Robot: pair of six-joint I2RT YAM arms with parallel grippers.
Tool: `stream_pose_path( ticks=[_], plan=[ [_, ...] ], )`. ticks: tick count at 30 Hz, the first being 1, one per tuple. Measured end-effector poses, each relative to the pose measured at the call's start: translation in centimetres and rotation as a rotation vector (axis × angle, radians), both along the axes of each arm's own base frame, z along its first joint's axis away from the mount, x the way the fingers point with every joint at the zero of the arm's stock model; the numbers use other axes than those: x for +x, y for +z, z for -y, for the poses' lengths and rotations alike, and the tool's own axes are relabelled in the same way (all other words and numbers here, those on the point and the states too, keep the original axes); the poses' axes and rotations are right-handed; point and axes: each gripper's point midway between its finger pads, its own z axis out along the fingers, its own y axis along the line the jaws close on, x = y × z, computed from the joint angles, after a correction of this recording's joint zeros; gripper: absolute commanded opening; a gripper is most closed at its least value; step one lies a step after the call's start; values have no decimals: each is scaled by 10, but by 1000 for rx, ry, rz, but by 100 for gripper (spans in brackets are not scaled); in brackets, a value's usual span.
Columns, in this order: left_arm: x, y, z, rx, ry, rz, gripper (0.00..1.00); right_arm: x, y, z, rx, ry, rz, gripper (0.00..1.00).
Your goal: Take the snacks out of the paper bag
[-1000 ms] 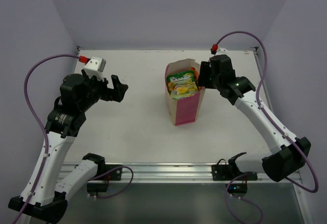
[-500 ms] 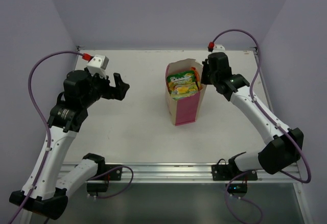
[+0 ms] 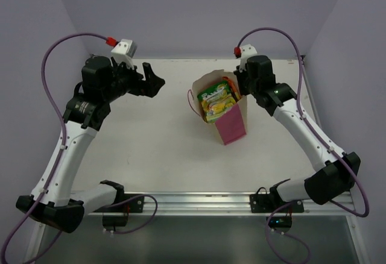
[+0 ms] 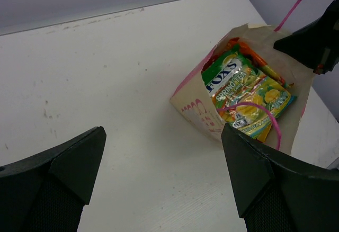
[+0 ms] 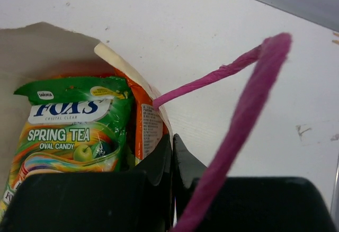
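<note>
The paper bag point(image 3: 231, 126) stands tilted in the middle of the table, pink on its narrow side, cream inside. The snacks fill its mouth: a green-yellow packet point(image 3: 216, 100) on top and an orange packet point(image 3: 230, 87) beside it. My right gripper point(image 3: 237, 93) is shut on the bag's right rim point(image 5: 128, 67), its jaws pinching the paper next to the orange packet point(image 5: 149, 130) and the green packet point(image 5: 73, 132). A pink cord handle point(image 5: 241, 116) loops over the fingers. My left gripper point(image 3: 155, 78) hangs open to the bag's left, apart from it, facing the bag point(image 4: 195, 107).
The white table point(image 3: 151, 143) is walled by lilac panels at the back and sides. A metal rail point(image 3: 199, 201) runs along the near edge with both arm bases on it. In the left wrist view the right gripper point(image 4: 313, 40) shows dark at the bag's far rim.
My right gripper closed on the bag's right rim, and the bag has tipped and shifted right. My left arm rose and swung toward the back, still open.
</note>
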Motion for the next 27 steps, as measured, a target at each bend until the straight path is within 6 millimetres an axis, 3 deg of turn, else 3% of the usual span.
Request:
stream_pose_path(
  ticks=[4, 10, 12, 17, 22, 27],
  plan=[
    [5, 9, 29, -17, -58, 7, 99, 4, 14, 1, -42, 35, 46, 0],
    [-12, 5, 100, -24, -199, 3, 98, 2, 27, 1, -95, 92, 119, 0],
    [-23, -2, 128, -15, -251, -7, 95, -1, 28, 1, -112, 112, 134, 0],
    [-34, -36, 174, 15, -275, -50, 85, -7, 28, -5, -133, 147, 157, 0],
    [-39, -75, 207, 0, -242, -122, 86, -11, 28, -10, -129, 151, 174, 0],
    [-37, -98, 237, -60, -176, -168, 90, -12, 27, -10, -108, 117, 171, 0]
  ],
)
